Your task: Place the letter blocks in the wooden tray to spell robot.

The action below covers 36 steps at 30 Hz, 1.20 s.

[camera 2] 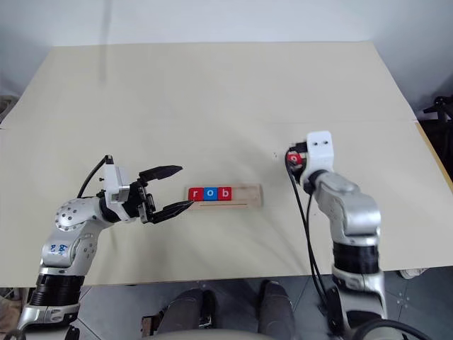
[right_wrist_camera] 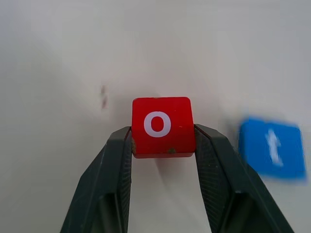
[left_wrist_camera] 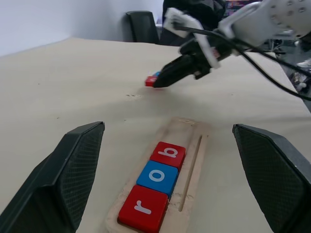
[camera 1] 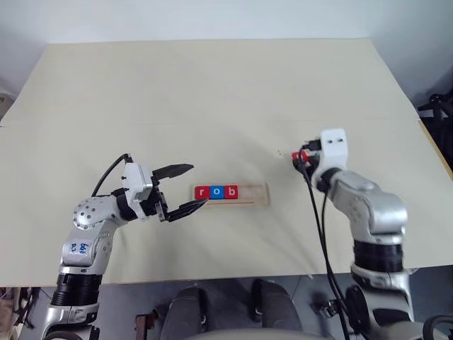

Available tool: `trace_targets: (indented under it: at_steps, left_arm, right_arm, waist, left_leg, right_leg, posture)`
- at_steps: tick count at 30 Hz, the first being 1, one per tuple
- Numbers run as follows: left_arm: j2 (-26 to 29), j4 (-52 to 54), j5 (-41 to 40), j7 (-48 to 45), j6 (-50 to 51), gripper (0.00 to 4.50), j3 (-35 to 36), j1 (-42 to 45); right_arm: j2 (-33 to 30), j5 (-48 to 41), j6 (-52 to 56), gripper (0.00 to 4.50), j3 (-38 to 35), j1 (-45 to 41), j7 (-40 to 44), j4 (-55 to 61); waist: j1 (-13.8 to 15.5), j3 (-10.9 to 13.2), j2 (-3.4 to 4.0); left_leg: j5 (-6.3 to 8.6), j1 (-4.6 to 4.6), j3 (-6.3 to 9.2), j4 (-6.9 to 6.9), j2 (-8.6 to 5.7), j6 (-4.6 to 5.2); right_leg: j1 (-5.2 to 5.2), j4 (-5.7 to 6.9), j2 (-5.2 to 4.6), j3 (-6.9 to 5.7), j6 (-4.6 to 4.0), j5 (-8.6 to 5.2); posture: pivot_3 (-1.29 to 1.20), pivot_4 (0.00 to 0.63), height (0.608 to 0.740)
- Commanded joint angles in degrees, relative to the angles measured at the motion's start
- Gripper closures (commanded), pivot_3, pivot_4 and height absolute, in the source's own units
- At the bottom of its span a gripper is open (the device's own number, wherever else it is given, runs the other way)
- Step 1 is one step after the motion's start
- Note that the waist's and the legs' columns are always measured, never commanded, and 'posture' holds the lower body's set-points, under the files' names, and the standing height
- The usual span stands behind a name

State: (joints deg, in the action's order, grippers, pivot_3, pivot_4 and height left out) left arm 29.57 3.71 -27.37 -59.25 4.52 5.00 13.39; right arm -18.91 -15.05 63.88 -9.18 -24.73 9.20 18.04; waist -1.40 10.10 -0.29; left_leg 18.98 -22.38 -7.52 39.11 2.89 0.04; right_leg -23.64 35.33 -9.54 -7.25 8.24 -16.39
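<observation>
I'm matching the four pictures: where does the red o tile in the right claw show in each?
Left eye: red o tile, right of the wooden tray.
Right eye, right of the tray.
Left wrist, beyond the tray.
Right wrist, centre, between fingers.
Shared landmark: the tray.

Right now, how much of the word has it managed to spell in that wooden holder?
Three of five letters are in: the red r, blue o and red b sit side by side in the wooden tray, filling its left end. The right gripper has its jaws shut on the red o block. After that, the blue t lying on the table still has to go in.
</observation>
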Motion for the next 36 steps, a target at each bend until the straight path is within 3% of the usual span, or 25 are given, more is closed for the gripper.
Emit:
trace_targets:
  at_steps: [1, 5, 6, 9, 13, 14, 18, 21, 25, 28, 36]
  left_arm:
    - [1.1, -1.6, -0.9, -2.5, 0.0, 0.0, 0.0, 2.1]
    - [1.0, -3.5, -0.7, -4.0, -0.4, 0.0, -0.2, 3.7]
    - [0.8, -3.8, -0.6, -4.3, -0.5, 0.0, -0.3, 4.1]
    - [0.6, -4.3, -0.4, -4.6, -0.5, 0.0, -0.6, 4.8]
    - [0.4, -3.7, -0.3, -4.2, -0.4, 0.0, -0.4, 4.4]
    - [0.4, -3.5, -0.3, -4.0, -0.4, 0.0, -0.3, 4.2]
    - [1.3, -1.2, -1.1, -4.8, 0.3, 0.0, -0.1, 1.8]
    - [2.5, 0.3, -1.4, -6.7, 1.3, 0.0, -0.9, 0.2]
    - [3.3, 1.0, -1.5, -8.6, 1.1, 0.0, -1.5, -0.1]
    - [3.6, 1.6, -1.6, -9.0, 1.1, 0.0, -1.5, -0.1]
    - [3.7, 6.7, -1.9, -6.2, 2.6, 0.0, -0.3, -2.1]
  right_arm:
    - [1.3, -3.2, 7.3, 3.05, -4.0, 5.5, -0.5, 13.0]
    - [5.7, -5.0, 12.1, 3.05, -4.8, 11.0, -1.2, 19.9]
    - [6.5, -5.3, 12.4, 2.3, -4.5, 11.8, -1.1, 20.5]
    - [6.1, -6.1, 12.1, 1.35, -3.8, 12.5, 0.4, 20.8]
    - [-1.7, -8.1, 9.7, 0.01, -3.6, 10.8, 7.4, 17.4]
    - [-3.9, -8.4, 8.7, 0.01, -3.2, 10.6, 9.0, 16.6]
    - [-25.1, -4.8, -15.9, 0.01, 4.8, 9.1, 33.5, 6.5]
    - [-30.7, -5.5, -29.4, 0.01, 7.4, 6.8, 47.5, -2.2]
    - [-32.6, -2.1, -47.3, 0.01, 12.8, 0.8, 62.7, -17.7]
    - [-31.5, 0.4, -55.0, 0.01, 16.1, -5.1, 69.1, -28.9]
    - [-26.7, 9.0, -69.3, 0.01, 21.7, -18.9, 75.4, -55.0]
  waist:
    - [0.0, 0.0, 0.0]
    - [-0.3, 0.0, 0.0]
    - [-0.3, 0.0, 0.0]
    - [-0.2, 0.0, -0.02]
    - [-0.2, 0.0, -0.03]
    - [-0.1, 0.0, -0.03]
    - [-0.2, 0.0, -0.02]
    - [-0.3, 0.0, -0.09]
    - [-0.2, 0.1, -0.15]
    - [-0.1, 0.1, -0.16]
    - [-0.2, 0.1, -0.16]
  left_leg:
    - [0.0, 0.0, 0.02, -0.01, 0.01, 0.0]
    - [0.0, 0.03, 0.01, -0.02, 0.01, 0.0]
    - [0.0, 0.04, 0.0, -0.03, 0.0, 0.0]
    - [0.0, 0.04, 0.01, -0.03, 0.0, 0.0]
    - [0.01, 0.04, 0.02, -0.03, -0.01, 0.02]
    - [0.01, 0.04, 0.02, -0.03, -0.01, 0.03]
    - [0.06, 0.03, -0.01, -0.02, -0.04, 0.1]
    - [0.06, 0.08, -0.01, -0.11, -0.04, 0.1]
    - [0.04, 0.11, 0.01, -0.07, -0.03, 0.08]
    - [0.04, 0.1, 0.01, 0.02, -0.03, 0.08]
    - [0.03, 0.1, 0.0, 0.05, -0.01, 0.05]
  right_leg:
    - [0.0, 0.01, 0.0, -0.03, 0.0, 0.0]
    - [0.0, 0.02, 0.01, 0.0, -0.01, 0.0]
    - [-0.01, 0.03, 0.0, 0.01, -0.01, 0.0]
    - [0.0, 0.02, 0.02, 0.02, -0.01, -0.01]
    - [0.01, -0.01, 0.02, 0.02, -0.01, -0.01]
    - [0.02, -0.02, 0.02, 0.02, -0.01, 0.0]
    - [0.05, -0.15, 0.01, 0.05, 0.03, 0.02]
    - [0.1, -0.28, 0.02, 0.01, 0.05, 0.03]
    - [0.15, -0.29, 0.07, 0.01, 0.06, 0.04]
    - [0.19, -0.29, 0.06, 0.02, 0.1, 0.07]
    - [0.18, -0.27, 0.06, 0.0, 0.09, 0.08]
  posture:
    - [0.0, 0.15, 0.74]
    - [0.0, 0.15, 0.74]
    - [0.0, 0.15, 0.74]
    - [0.0, 0.15, 0.74]
    - [0.0, 0.15, 0.74]
    - [0.0, 0.15, 0.74]
    - [0.0, 0.15, 0.74]
    - [0.0, 0.15, 0.74]
    - [0.0, 0.15, 0.74]
    - [0.0, 0.15, 0.74]
    - [0.0, 0.15, 0.74]
